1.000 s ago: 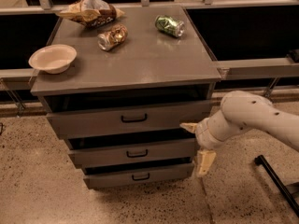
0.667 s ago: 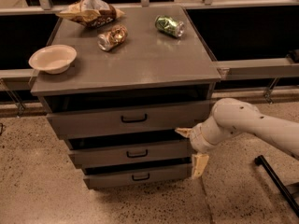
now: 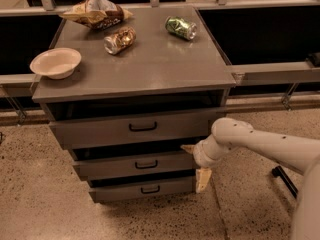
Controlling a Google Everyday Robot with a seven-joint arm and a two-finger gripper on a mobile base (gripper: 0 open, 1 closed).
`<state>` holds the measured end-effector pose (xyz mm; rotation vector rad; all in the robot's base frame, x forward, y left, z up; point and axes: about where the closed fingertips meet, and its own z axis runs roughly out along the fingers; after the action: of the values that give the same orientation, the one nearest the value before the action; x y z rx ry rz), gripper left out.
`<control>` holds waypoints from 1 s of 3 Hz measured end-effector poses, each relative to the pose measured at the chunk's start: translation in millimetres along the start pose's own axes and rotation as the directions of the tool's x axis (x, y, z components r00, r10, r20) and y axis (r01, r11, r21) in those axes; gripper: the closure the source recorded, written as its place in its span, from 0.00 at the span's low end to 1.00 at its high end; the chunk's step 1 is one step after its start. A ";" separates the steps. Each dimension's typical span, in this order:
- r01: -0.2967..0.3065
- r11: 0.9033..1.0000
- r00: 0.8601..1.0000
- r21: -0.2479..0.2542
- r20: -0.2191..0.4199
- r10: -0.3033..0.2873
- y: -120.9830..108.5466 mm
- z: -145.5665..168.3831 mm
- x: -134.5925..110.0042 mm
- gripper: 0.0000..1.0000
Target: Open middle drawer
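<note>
The grey metal cabinet [image 3: 150, 74] has three stacked drawers. The middle drawer [image 3: 110, 167] has a small black loop handle [image 3: 146, 164] and stands a little out from the cabinet, as do the other two. My gripper [image 3: 195, 164] is at the right end of the middle drawer's front, well right of the handle. It is open, with one tan finger [image 3: 187, 148] at the drawer's top edge and the other finger [image 3: 202, 179] below it, by the bottom drawer's corner. It holds nothing.
The taller top drawer [image 3: 100, 130] and the narrow bottom drawer [image 3: 120, 191] sit above and below. On the cabinet top lie a white bowl [image 3: 55, 62], a chip bag [image 3: 95, 11], a brown can [image 3: 120, 39] and a green can [image 3: 181, 27]. My white arm [image 3: 270, 144] reaches in from the right.
My arm has swung left toward the cabinet. The gripper went from a little off the drawers' right side to the right end of the middle drawer's front.
</note>
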<state>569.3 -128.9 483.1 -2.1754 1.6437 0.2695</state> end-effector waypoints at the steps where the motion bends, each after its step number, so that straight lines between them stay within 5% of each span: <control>1: -0.020 1.000 1.000 0.005 -0.017 0.020 -12.3 30.0 16.3 0.00; 2: -0.047 0.999 0.998 0.021 -0.031 0.048 -29.2 46.8 33.8 0.00; 3: -0.057 0.998 0.998 0.033 -0.027 0.058 -34.6 50.6 39.7 0.18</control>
<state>618.1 -134.3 429.1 -2.1197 1.7160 0.2291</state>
